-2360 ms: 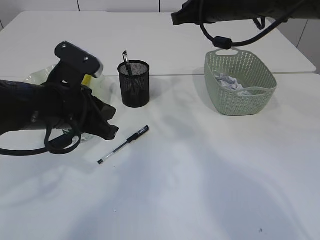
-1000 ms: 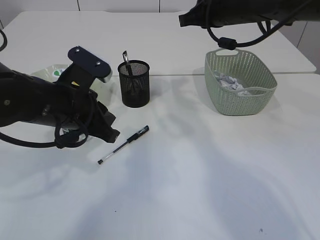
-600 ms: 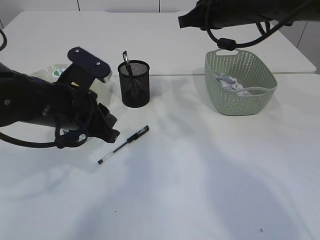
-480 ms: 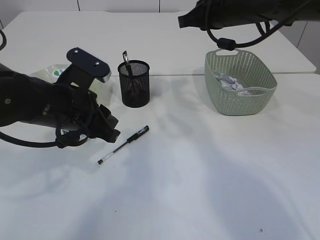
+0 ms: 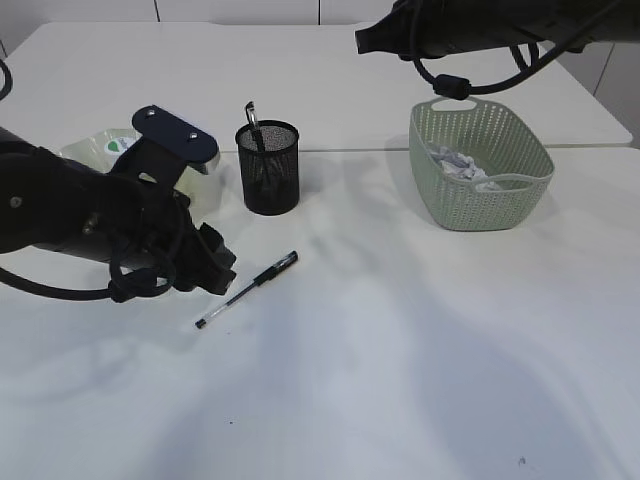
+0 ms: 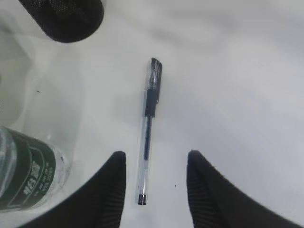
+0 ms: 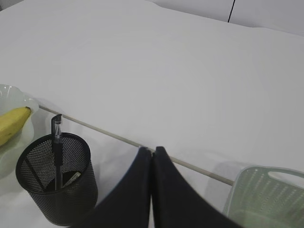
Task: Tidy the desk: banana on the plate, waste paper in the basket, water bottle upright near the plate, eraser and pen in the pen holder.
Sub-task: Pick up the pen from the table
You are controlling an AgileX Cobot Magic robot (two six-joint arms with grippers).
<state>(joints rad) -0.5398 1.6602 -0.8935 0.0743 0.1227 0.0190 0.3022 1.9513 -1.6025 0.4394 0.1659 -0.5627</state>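
Observation:
A clear pen (image 5: 247, 289) with a black cap lies on the white table in front of the black mesh pen holder (image 5: 268, 167). My left gripper (image 6: 155, 154) is open above the pen (image 6: 148, 128), its fingers either side of the pen's rear end without touching it. A water bottle (image 6: 26, 171) with a dark green label shows at the lower left of the left wrist view; whether it stands upright I cannot tell. The banana (image 7: 12, 124) lies on the plate (image 7: 9, 92). Waste paper (image 5: 460, 165) sits in the green basket (image 5: 478, 165). My right gripper (image 7: 152, 149) is shut and empty, high above the table. The eraser is hidden.
Another pen (image 7: 57, 152) stands in the pen holder (image 7: 56, 178). A seam (image 5: 370, 150) between two tabletops runs behind the holder and basket. My left arm (image 5: 90, 215) covers the table between plate and pen.
My left gripper's jaws have spread apart, and the left arm has shifted slightly over the pen. The right arm has moved slightly; the pen and basket have stayed put.

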